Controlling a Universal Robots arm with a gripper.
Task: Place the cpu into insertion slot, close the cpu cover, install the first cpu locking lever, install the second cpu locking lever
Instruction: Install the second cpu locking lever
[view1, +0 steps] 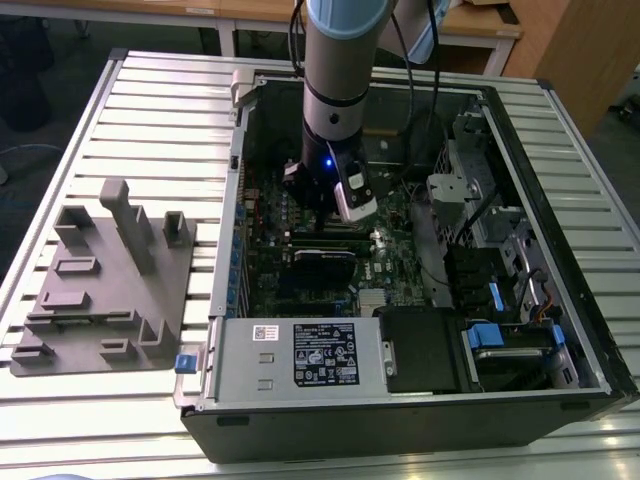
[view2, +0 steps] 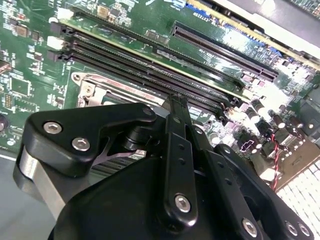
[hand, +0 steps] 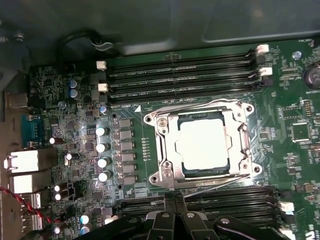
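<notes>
The cpu (hand: 204, 146) sits in the insertion slot (hand: 170, 170) under the cpu cover (hand: 164, 150) — thin, stiff metal, best pushed at its edge. The gripper (hand: 174, 201) hangs close with its fingers pressed together, holding nothing.

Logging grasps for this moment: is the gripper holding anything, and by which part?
Nothing is held. The gripper is shut and empty, while the cpu already sits in the insertion slot under the cpu cover.
</notes>
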